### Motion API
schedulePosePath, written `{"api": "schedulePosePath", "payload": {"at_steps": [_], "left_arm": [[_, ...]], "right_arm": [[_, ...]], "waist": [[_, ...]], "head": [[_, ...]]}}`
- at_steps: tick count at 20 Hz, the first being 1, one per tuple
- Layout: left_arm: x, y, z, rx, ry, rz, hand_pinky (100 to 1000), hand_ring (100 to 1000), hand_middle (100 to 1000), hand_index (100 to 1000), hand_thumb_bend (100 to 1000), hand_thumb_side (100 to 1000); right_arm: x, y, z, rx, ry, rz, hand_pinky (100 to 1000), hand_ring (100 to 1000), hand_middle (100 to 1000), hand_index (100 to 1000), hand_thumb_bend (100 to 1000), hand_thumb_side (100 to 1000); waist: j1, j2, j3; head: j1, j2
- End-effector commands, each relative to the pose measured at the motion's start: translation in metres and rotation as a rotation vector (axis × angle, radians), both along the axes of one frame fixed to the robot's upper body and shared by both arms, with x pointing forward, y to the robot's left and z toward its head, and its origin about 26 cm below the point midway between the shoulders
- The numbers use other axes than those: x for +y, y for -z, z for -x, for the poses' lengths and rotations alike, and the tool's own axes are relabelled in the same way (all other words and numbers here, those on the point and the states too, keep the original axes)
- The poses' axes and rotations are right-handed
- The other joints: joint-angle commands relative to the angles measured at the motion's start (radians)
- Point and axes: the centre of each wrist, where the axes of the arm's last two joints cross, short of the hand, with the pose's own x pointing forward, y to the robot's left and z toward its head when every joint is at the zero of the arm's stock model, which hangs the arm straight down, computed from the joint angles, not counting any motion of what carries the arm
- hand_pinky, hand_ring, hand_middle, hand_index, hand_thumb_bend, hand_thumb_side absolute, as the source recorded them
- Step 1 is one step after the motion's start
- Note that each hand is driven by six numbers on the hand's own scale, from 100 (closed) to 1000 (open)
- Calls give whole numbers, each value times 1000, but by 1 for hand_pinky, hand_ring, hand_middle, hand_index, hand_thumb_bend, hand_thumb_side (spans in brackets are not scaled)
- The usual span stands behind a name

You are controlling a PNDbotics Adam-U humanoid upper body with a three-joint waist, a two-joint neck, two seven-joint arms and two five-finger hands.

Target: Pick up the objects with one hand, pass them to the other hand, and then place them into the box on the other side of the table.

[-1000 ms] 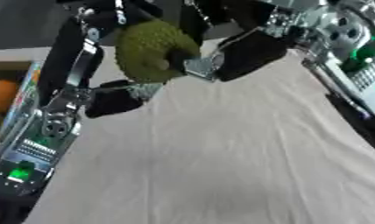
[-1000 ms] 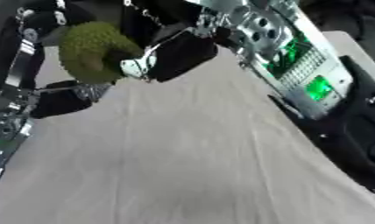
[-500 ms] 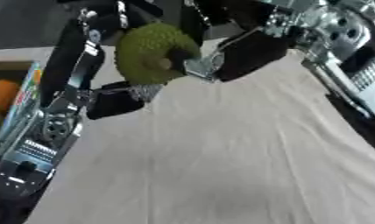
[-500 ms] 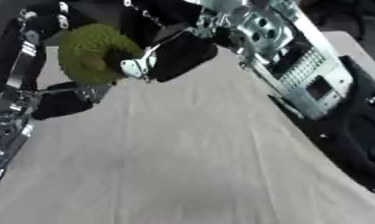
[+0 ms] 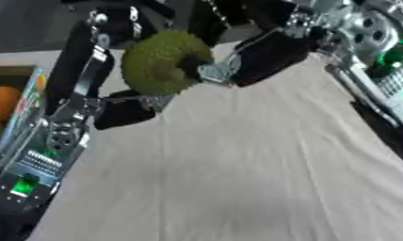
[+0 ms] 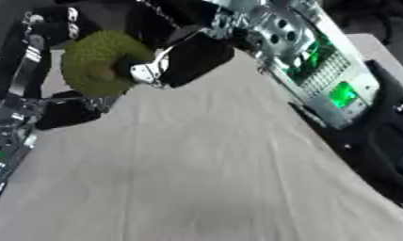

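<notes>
Right robot hand point(image 5: 262, 56) pinching bumpy green fruit point(image 5: 159, 63) above surface point(image 5: 237, 169); left robot hand point(image 5: 126, 112) below, fingers unclear. Probably light, rough, grippy; best cupped around its middle.

The round bumpy fruit point(image 5: 165, 61) was olive green with a dull, pebbled surface. The right hand point(image 5: 267, 55) was black, with a silver metal piece at its thumb. The left hand point(image 5: 126, 112) was black too, its arm point(image 5: 48, 155) silver and black with a green light glowing low down. The right arm point(image 6: 308, 70) was silver with green lit panels. The bench point(image 5: 229, 169) was covered in pale beige cloth. In the box point(image 5: 23, 110) at the bench's left edge lay an orange fruit point(image 5: 3, 102).
</notes>
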Motion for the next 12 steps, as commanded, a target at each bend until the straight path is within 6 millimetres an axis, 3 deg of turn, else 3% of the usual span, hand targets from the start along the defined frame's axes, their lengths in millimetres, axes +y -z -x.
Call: {"api": "schedulePosePath", "payload": {"at_steps": [1, 12], "left_arm": [[0, -10, 1, -24, 8, 16, 525, 581, 452, 485, 323, 127], [2, -9, 1, -18, 6, 20, 520, 575, 444, 478, 333, 119]], "right_arm": [[-2, -8, 5, -39, 14, -3, 656, 574, 448, 564, 399, 100], [-4, -9, 5, -47, 44, 11, 664, 602, 490, 624, 434, 125]], "waist": [[-2, -34, -1], [-3, -36, -4]], "head": [[3, -5], [6, -5]]}}
